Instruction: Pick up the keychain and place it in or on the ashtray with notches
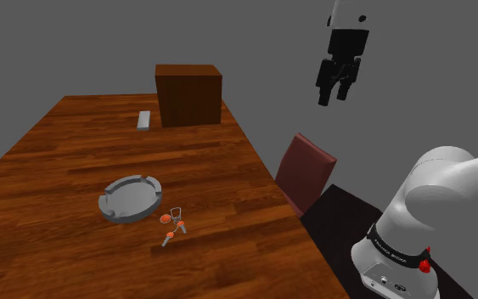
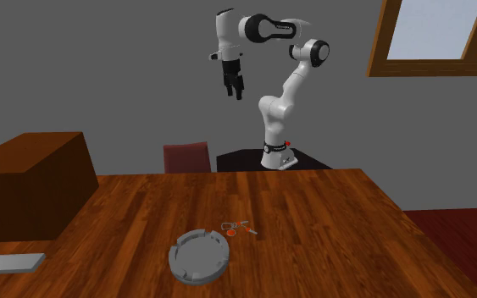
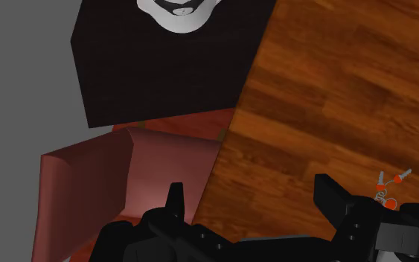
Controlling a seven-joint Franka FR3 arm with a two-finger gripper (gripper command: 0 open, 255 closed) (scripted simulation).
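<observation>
Your claw (image 1: 334, 97) hangs high in the air, fingers spread wide and gripping nothing, well apart from the grey notched ashtray (image 1: 114, 214). The keychain (image 1: 172, 226), with its orange tags, lies flat on the desk (image 1: 59, 212) just beside the ashtray, on the side nearer the stand (image 1: 347, 212) and not touching the rim. Beyond the keychain from the ashtray, a red chair (image 1: 305, 170) stands at the desk's edge. A brown box (image 1: 188, 95) sits well apart from the ashtray.
</observation>
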